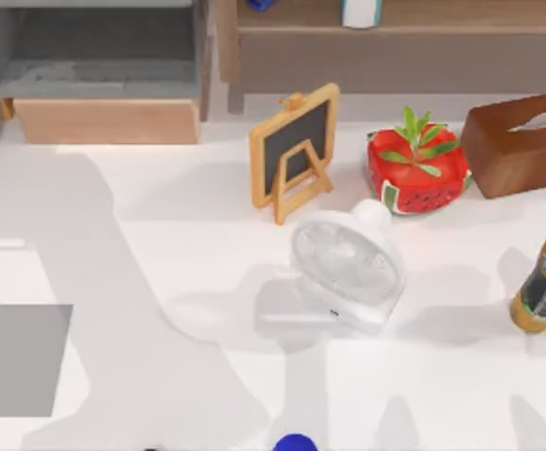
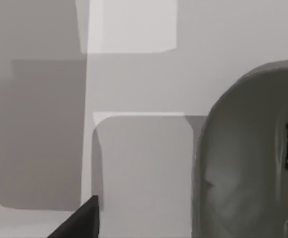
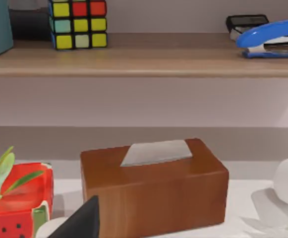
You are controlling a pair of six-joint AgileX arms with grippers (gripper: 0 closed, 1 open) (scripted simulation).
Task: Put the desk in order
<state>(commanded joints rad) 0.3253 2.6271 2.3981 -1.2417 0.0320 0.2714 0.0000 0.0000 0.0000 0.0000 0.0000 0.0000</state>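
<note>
The desk (image 1: 160,282) spans the frame, cluttered at centre and right: fan (image 1: 348,268), chalkboard (image 1: 294,150), watermelon planter (image 1: 416,169), tissue box (image 1: 522,141), bottle (image 1: 545,287). My right wrist faces the tissue box, probably next; whether my grippers are open, I cannot tell.

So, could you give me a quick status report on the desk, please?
Desk not yet tidy. Fan, chalkboard, watermelon planter, tissue box, bottle out on it. No gripper on anything.

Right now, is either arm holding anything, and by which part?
Neither arm is holding anything: neither wrist view shows jaws closed on anything, and the fan and tissue box sit untouched.
</note>
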